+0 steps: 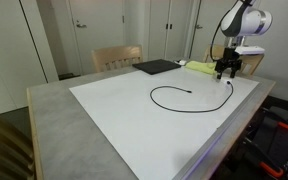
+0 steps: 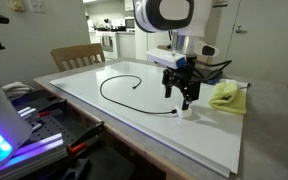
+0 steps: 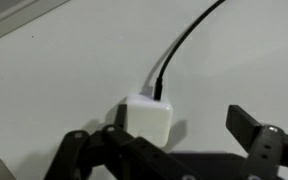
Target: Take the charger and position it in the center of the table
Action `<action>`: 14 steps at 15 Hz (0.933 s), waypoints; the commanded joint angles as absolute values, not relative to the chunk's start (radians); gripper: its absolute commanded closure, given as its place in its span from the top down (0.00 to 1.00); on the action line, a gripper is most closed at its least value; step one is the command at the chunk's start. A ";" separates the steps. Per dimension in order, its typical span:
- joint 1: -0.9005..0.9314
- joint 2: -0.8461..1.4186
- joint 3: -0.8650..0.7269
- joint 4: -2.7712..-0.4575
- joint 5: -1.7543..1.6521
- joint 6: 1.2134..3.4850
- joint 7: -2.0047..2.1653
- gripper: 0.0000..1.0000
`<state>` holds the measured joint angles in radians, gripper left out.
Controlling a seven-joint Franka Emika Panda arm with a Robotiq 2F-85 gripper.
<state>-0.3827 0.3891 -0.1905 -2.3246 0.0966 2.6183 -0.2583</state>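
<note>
The charger is a thin black cable [image 1: 174,90] lying in a loose loop on the white sheet of the table [image 1: 104,100]. The same cable [image 2: 119,85] ends in a small white plug block [image 2: 185,113]. In the wrist view the white block [image 3: 148,120] lies flat with the cable [image 3: 184,45] running up and to the right. My gripper [image 3: 179,125] is open just above it, the block close to one finger and touching neither. In both exterior views the gripper [image 1: 225,70] [image 2: 181,96] hangs over the cable's end near the cloth.
A yellow-green cloth [image 2: 227,95] [image 1: 199,67] lies beside the gripper. A flat black pad [image 1: 156,67] sits at the sheet's far edge. A wooden chair [image 1: 116,57] [image 2: 77,57] stands at the table, and cluttered equipment [image 2: 44,120] sits below the table edge.
</note>
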 commanded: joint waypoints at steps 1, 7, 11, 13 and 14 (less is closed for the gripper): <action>-0.422 0.414 -0.171 -2.310 0.136 2.607 -0.311 1.00; -0.458 0.429 -0.171 -2.317 0.144 2.639 -0.327 1.00; -0.525 0.435 -0.102 -2.335 0.217 2.778 -0.439 1.00; -0.583 0.450 -0.034 -2.324 0.283 2.803 -0.509 1.00; -0.604 0.456 -0.005 -2.318 0.312 2.805 -0.535 1.00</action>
<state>-0.5254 0.4350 -0.0941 -2.3252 0.2315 2.7652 -0.4375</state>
